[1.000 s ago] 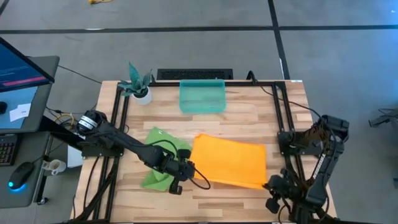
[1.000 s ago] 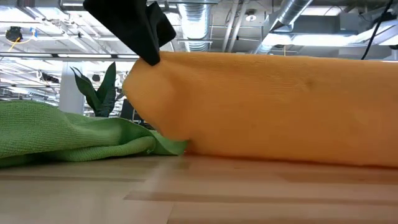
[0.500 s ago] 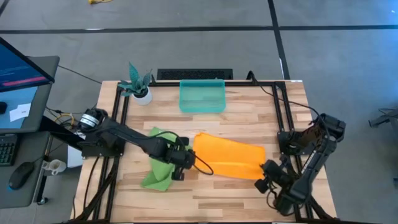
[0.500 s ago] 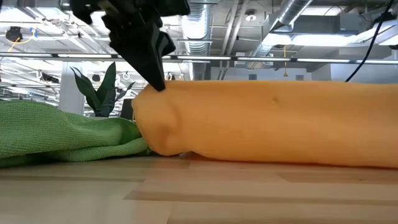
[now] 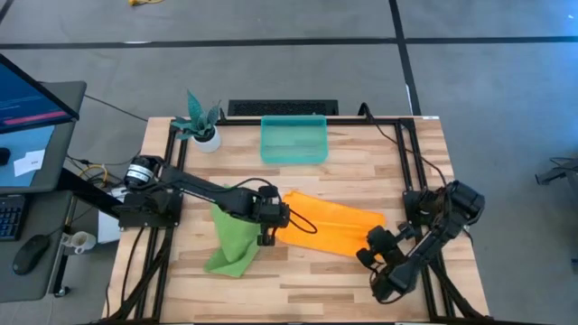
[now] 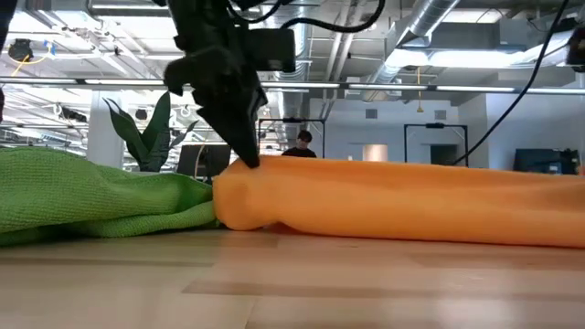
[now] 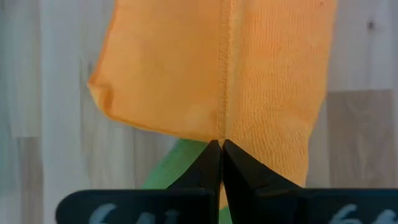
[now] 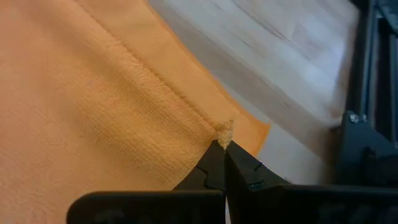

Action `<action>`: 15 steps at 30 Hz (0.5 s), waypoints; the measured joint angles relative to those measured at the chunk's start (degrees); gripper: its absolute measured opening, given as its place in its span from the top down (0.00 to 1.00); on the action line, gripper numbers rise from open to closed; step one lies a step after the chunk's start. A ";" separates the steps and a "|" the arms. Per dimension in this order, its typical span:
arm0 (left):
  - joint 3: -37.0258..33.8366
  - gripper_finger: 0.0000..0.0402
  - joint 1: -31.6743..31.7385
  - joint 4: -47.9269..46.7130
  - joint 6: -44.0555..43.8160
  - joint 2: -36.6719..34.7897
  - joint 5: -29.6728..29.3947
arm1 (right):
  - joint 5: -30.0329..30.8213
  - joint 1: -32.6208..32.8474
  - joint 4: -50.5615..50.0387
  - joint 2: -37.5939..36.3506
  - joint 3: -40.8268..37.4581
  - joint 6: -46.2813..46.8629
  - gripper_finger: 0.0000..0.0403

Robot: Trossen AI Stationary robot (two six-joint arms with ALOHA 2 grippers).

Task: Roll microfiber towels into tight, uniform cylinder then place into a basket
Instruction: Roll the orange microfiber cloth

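Two tools folding an orange towel (image 5: 327, 226) on the worktop (image 5: 361, 162)

Left tool (image 5: 268, 227) and right tool (image 5: 377, 255) each pinched a hem — matched, even pulls would probably roll it tighter.

Upper centre: translucent teal plastic bin (image 5: 293, 140) at the table's far edge, bare wood either side.
Upper left: small white pot with teal plant (image 5: 202, 126) fills that corner.
Middle band: orange-yellow cloth towel (image 5: 330, 225) and lime green cloth towel (image 5: 233, 236) lie across, touching.
Bare strip: open wooden tabletop (image 5: 361, 176) between bin and towels.
Lower edge: bare wood below the towels.
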 joint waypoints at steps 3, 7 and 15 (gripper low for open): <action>0.02 1.00 1.44 0.61 -0.02 -0.02 -0.04 | -1.35 -1.75 -0.19 1.57 0.00 -1.22 0.97; 0.10 1.00 3.02 0.73 0.02 0.49 2.11 | -2.41 -3.63 -0.10 2.61 -0.04 -2.09 0.97; 0.04 1.00 3.69 0.91 0.07 1.94 2.39 | -2.74 -4.28 0.03 2.64 -0.04 -2.67 0.97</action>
